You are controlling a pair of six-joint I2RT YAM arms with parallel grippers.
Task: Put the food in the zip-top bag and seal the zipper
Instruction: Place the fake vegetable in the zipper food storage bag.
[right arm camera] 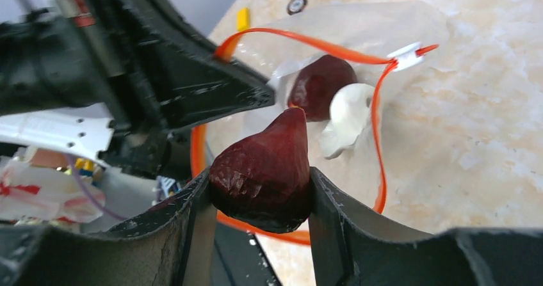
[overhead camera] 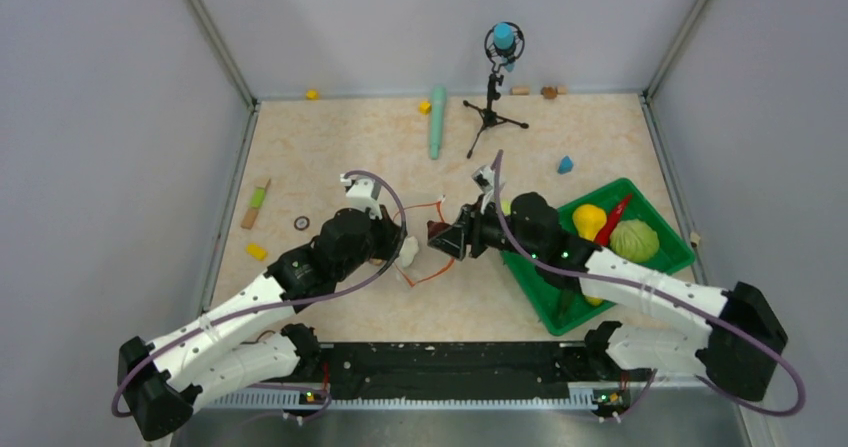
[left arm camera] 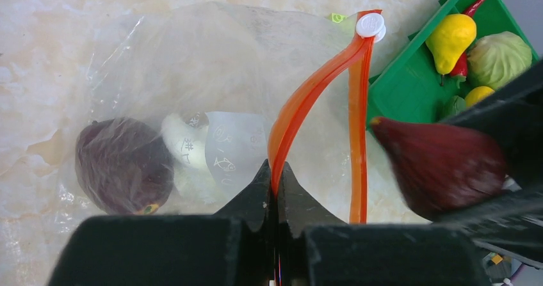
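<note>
**A:** So the left gripper (left arm camera: 276, 171) is pinching shut on the zipper (left arm camera: 307, 91), lifting the zip-top bag (left arm camera: 192, 55) mouth open. A dark round piece (left arm camera: 121, 164) and the garlic (left arm camera: 182, 148) are sitting inside.

**B:** Yep, and the right gripper (right arm camera: 257, 180) is clamping a pointed dark red piece (right arm camera: 272, 148) just over that mouth. The green tray (left arm camera: 410, 87) is sitting further right.

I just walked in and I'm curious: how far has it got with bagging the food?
Done: a round red piece and garlic lie in the bag. In hand: the left jaws pinch the zipper, holding the mouth open, while the right jaws hold a pointed red piece by it. Still to do: pear, chili and cabbage wait in the tray; the zipper is unsealed.
</note>
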